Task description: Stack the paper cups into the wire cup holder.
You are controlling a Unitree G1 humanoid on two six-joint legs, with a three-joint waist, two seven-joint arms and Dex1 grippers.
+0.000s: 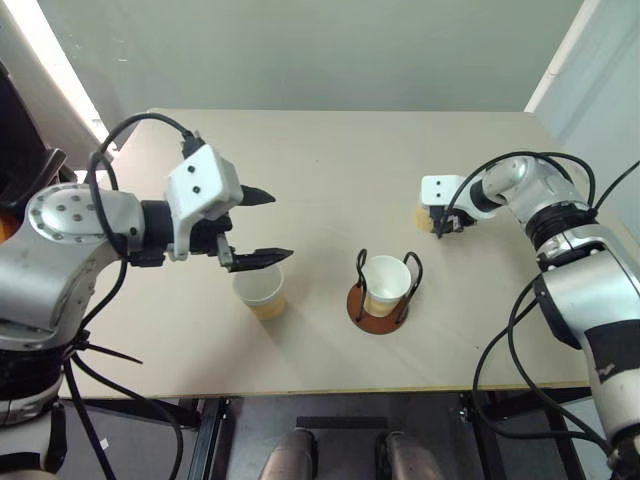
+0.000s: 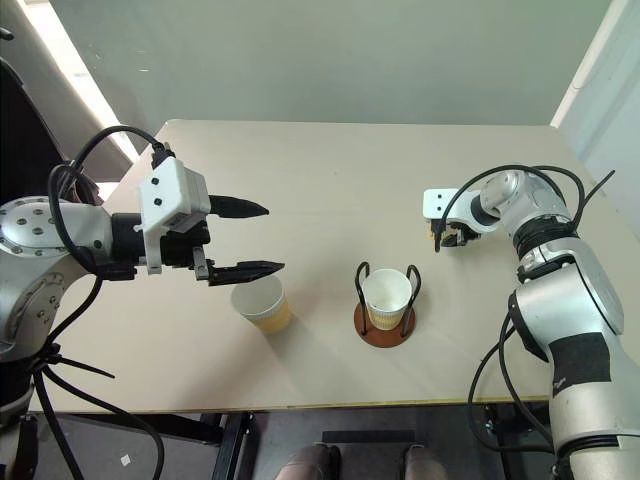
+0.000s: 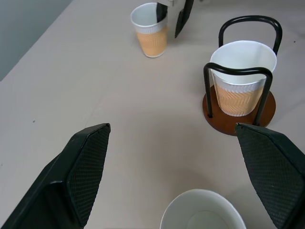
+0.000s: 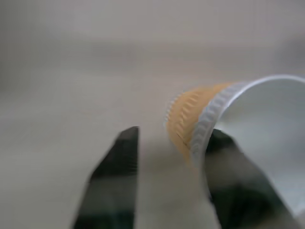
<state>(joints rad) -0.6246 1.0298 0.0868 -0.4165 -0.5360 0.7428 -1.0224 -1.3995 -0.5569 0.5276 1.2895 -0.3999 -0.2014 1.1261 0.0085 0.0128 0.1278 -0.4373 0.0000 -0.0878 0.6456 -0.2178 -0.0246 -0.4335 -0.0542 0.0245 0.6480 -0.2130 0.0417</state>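
- Black wire loops rise from a reddish-brown disc at mid-table: the wire cup holder (image 1: 384, 290) already has one paper cup (image 1: 385, 284) seated upright inside it, so by the look of things one of three cups is stacked and two remain.
- On the robot's left, the left gripper (image 1: 262, 226) hangs above the table with its two black fingers spread wide and nothing between them.
- Just below and in front of those fingertips stands a second cup (image 1: 261, 291), upright on the beige table (image 1: 330, 170), mouth up, untouched; the holder lies beyond it, toward the robot's right.
- At the far right, the right gripper (image 1: 441, 226) is down at the third cup (image 3: 150, 29), well apart from the holder.
- The right wrist view shows one finger (image 4: 240, 191) inside the cup's white mouth and the other outside, off the ribbed tan wall, straddling the rim; a gap is visible on the outer side, so whether the pinch is complete cannot be told.
- That cup appears tilted in the wrist view; whether it is tipped off the table is unclear.
- Judged from here, the step in hand is taking the right-hand cup; lifting it and nesting both loose cups are left.
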